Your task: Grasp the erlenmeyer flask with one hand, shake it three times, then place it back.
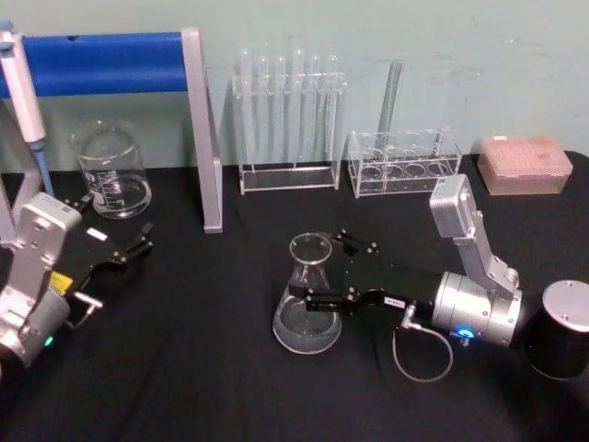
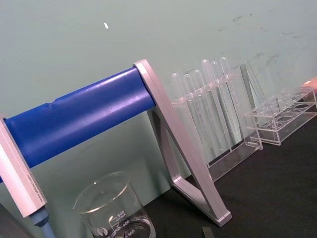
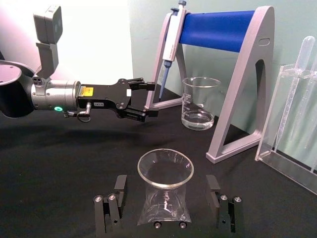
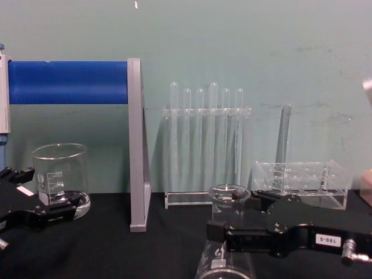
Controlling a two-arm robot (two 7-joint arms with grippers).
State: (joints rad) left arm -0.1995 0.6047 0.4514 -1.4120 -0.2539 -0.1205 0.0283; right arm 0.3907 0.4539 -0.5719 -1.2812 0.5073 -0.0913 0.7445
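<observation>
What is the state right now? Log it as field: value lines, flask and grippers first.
flask: erlenmeyer flask, upright on the black table
right gripper: open, one finger on each side of the flask's neck, gaps showing
left gripper: open, idle beside the glass beaker
behind: pipette stand, test tube rack

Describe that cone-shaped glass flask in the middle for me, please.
The flask is clear glass: a wide flat base tapering to a narrow neck with a flared rim, plus a small white printed mark. It stands upright on the black table. The open right gripper straddles it, a finger on either side with gaps showing, so nothing grips it.
</observation>
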